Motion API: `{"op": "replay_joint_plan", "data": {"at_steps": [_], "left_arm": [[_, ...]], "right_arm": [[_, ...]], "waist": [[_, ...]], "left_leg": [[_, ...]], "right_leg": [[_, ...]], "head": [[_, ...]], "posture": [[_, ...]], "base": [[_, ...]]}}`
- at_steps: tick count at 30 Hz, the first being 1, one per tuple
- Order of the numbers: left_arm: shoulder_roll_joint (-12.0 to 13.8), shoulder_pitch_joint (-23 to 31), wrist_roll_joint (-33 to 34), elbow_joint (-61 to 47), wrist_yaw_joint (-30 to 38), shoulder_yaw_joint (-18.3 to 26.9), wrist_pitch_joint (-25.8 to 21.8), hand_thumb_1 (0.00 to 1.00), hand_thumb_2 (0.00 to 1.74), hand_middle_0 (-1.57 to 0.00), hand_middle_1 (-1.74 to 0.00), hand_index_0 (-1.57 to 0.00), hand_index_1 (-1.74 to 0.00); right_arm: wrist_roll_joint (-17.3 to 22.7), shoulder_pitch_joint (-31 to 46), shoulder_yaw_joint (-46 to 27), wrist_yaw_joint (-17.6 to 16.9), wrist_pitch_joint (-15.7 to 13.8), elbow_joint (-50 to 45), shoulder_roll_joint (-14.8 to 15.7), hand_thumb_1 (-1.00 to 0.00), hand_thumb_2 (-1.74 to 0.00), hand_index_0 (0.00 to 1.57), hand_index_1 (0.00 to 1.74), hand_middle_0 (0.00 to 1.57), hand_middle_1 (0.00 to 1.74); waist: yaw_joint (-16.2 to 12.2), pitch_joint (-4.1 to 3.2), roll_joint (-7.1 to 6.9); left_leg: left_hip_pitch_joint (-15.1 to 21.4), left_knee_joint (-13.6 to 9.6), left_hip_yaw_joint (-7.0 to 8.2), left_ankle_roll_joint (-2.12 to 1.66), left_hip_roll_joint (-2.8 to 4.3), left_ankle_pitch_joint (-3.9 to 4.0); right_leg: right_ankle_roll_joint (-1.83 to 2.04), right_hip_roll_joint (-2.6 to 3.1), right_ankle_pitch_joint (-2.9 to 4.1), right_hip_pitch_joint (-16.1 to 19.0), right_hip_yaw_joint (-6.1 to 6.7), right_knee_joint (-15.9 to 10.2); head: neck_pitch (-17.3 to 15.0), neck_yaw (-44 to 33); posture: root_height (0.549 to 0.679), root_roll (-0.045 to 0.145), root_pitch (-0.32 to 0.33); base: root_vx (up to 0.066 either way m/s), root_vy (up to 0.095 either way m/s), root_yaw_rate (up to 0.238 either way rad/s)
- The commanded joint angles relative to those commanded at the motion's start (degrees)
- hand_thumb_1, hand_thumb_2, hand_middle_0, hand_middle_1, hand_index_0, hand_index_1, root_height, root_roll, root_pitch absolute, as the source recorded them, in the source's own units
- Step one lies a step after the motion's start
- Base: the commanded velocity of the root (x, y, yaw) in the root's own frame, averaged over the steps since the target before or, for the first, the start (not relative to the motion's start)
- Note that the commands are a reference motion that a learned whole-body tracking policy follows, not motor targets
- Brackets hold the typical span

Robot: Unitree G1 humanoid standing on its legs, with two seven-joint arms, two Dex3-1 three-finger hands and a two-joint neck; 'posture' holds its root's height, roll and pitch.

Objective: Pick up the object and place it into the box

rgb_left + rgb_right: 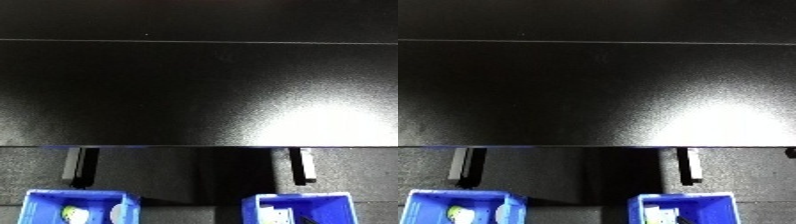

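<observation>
I see neither hand, so I cannot tell their state. A black table [178, 90] fills the view; two blue bins sit at seven [80, 206] and five o'clock [300, 207], each holding small items.

- Both head eyes look steeply down on the black worktop [195, 90] from above.
- They share two blue bins [80, 205] [687, 207] at the lower edge.
</observation>
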Motion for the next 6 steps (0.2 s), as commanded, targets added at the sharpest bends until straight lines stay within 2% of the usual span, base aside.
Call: {"op": "replay_joint_plan", "data": {"at_steps": [2,6], "left_arm": [[-0.16,0.14,0.26,0.41,-0.13,0.24,0.23,0.0,0.0,0.0,0.0,0.0,0.0],[-0.29,0.27,0.53,0.76,-0.45,0.62,0.44,0.0,0.0,0.0,0.0,0.0,0.0]], "right_arm": [[-0.25,0.0,-0.07,0.07,0.19,0.41,0.13,0.0,0.0,0.0,0.0,0.0,0.0],[-0.65,0.14,-0.09,0.3,0.39,0.89,0.29,0.0,0.0,0.0,0.0,0.0,0.0]], "waist": [[0.01,-0.35,-0.04],[-0.09,-0.88,-0.07]], "left_leg": [[0.04,0.0,0.21,-0.08,0.22,-0.01],[0.4,0.0,0.43,0.02,0.47,-0.13]], "right_leg": [[-0.02,-0.1,-0.1,0.1,-0.05,-0.03],[-0.19,-0.17,-0.5,0.25,0.04,0.31]], "head": [[-0.4,-0.1],[-0.18,-0.29]], "posture": [[0.673,0.011,-0.015],[0.673,0.012,-0.018]], "base": [[0.025,-0.001,-0.009],[0.028,-0.001,-0.021]]}}
